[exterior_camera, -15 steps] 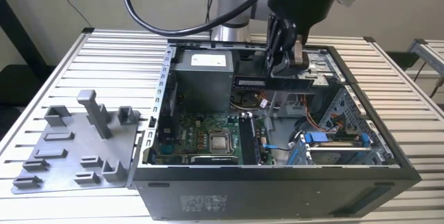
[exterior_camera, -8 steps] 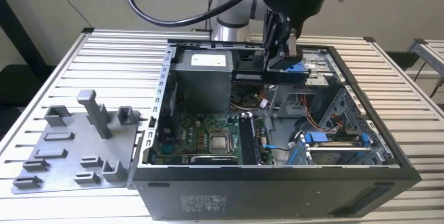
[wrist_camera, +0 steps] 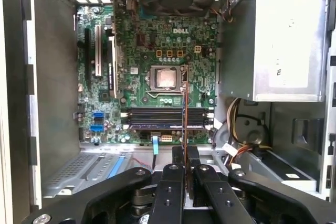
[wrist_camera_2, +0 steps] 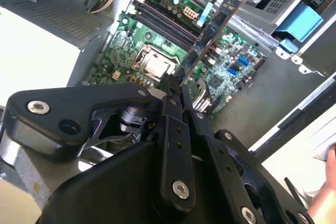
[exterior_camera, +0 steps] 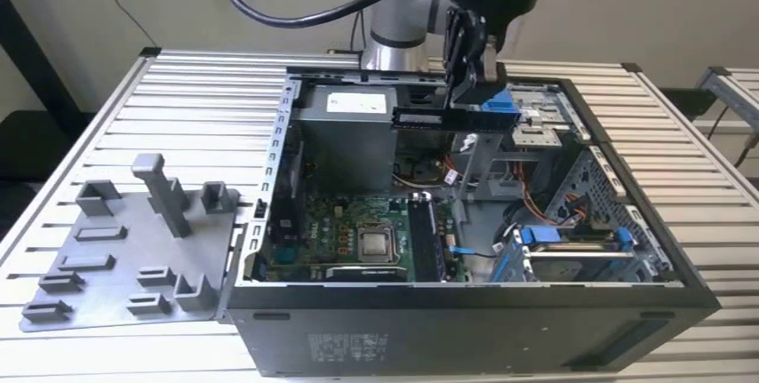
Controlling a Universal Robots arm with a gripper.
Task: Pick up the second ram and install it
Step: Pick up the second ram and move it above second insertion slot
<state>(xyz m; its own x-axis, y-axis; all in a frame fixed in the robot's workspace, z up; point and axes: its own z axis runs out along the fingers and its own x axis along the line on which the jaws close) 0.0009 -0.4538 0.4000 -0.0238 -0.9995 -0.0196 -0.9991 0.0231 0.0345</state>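
The slatted metal tabletop [exterior_camera: 119,116] carries an open black computer case [exterior_camera: 475,330], open side up, with a grey plastic fixture plate [exterior_camera: 131,250] just beside it on the exterior view's left. I have my tool [exterior_camera: 478,99] [wrist_camera_2: 176,85] [wrist_camera: 185,153] above the case, pinched tight near the middle of the second ram [exterior_camera: 433,119] [wrist_camera_2: 210,30] [wrist_camera: 184,108], a thin dark bluish memory stick. In both wrist views the stick juts out over the green motherboard [wrist_camera_2: 136,40] [wrist_camera: 157,51], well apart from the long black slot rails [wrist_camera: 163,116] and not seated.
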